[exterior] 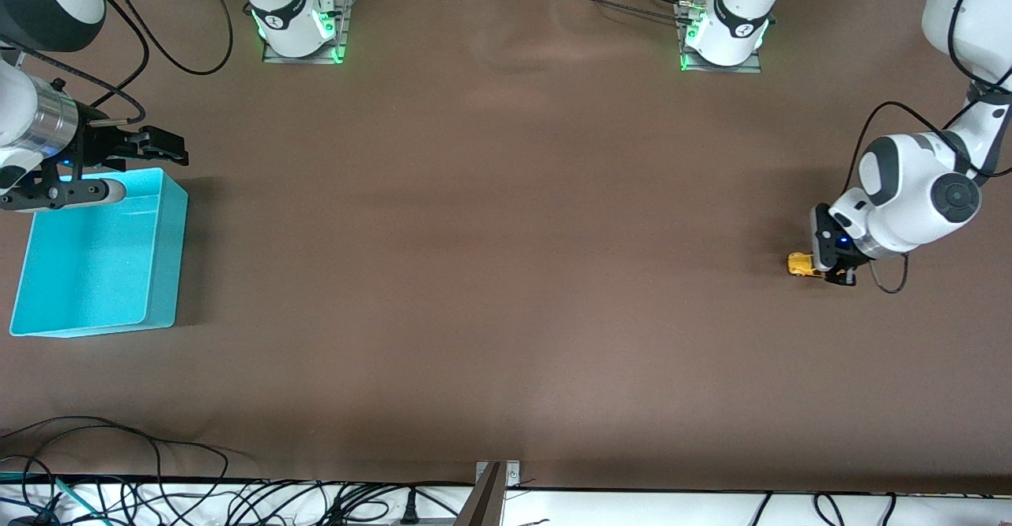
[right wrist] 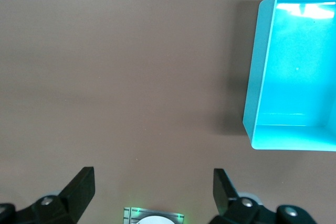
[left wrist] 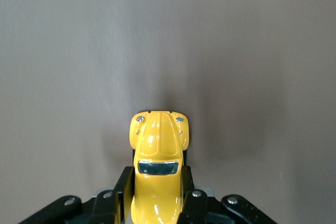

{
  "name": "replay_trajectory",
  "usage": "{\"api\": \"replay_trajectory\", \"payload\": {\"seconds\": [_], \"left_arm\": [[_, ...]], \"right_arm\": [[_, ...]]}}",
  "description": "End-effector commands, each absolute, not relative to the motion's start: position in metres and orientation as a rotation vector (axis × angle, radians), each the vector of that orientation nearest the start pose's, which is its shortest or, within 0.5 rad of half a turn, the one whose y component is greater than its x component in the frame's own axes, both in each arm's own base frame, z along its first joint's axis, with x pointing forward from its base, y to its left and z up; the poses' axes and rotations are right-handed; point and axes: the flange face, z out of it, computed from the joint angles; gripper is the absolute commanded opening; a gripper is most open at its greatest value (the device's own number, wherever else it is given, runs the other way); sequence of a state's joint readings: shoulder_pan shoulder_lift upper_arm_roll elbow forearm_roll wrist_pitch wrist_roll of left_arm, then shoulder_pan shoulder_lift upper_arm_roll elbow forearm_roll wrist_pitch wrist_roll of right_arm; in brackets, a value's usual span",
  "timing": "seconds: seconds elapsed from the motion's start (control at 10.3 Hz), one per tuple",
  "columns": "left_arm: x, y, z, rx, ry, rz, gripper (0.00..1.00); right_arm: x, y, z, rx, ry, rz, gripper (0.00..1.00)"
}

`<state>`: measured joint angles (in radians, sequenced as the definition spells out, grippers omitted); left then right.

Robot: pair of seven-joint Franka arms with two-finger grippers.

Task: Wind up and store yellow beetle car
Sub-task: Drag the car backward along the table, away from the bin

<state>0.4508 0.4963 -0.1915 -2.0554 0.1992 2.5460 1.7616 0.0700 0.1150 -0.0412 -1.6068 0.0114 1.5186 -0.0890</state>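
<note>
At the left arm's end of the brown-covered worktop (exterior: 506, 273), about midway between the edge by the robot bases and the edge nearest the front camera, the left gripper (exterior: 826, 266) has its two black fingers (left wrist: 122, 195) closed against the flanks of the tiny glossy yellow-orange beetle-shaped toy car (left wrist: 157, 166). The left wrist view shows the car's rounded nose and dark window poking out ahead of the fingertips, its body pinched between them (whether its wheels are on the cloth or just clear of it cannot be told). Held low and by the sides like this, the toy seems set up for a pull-back stroke across the cloth to load its spring, which would explain a grip that leaves the wheels free.

At the right arm's end, close to that edge, sits the open rectangular turquoise plastic bin (exterior: 162, 273), nothing in it that shows. The right gripper (exterior: 146, 146) waits over the bin's corner nearest the robot bases, fingers (right wrist: 79, 184) spread wide and holding nothing. Its post there reads as readiness to receive the car, since toy and bin are well apart, nearly the whole table length between them.

Judged from this, winding is just beginning and storing is not yet started.
</note>
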Motion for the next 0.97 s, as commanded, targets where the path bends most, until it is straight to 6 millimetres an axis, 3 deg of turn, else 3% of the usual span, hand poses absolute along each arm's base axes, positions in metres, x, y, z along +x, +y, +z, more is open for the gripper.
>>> {"api": "replay_trajectory", "payload": {"seconds": [0.0,0.29,0.58,0.68,0.78,0.87], "left_arm": [[0.567,0.192,0.172,-2.074,2.350,0.061,0.10],[0.565,0.227,0.167,-2.080,2.335,0.063,0.10],[0.565,0.235,0.168,-2.090,2.318,0.063,0.10],[0.566,0.235,0.170,-2.090,2.314,0.062,0.16],[0.567,0.236,0.174,-2.094,2.305,0.056,0.90],[0.574,0.236,0.188,-2.104,2.295,0.057,1.00]], "right_arm": [[0.575,0.019,0.545,-3.112,-0.195,0.324,1.00],[0.576,0.019,0.545,-3.113,-0.198,0.319,1.00],[0.576,0.020,0.548,-3.114,-0.196,0.312,1.00],[0.576,0.020,0.548,-3.112,-0.195,0.312,1.00],[0.576,0.020,0.547,-3.112,-0.195,0.314,1.00],[0.576,0.020,0.547,-3.113,-0.198,0.314,1.00]]}}
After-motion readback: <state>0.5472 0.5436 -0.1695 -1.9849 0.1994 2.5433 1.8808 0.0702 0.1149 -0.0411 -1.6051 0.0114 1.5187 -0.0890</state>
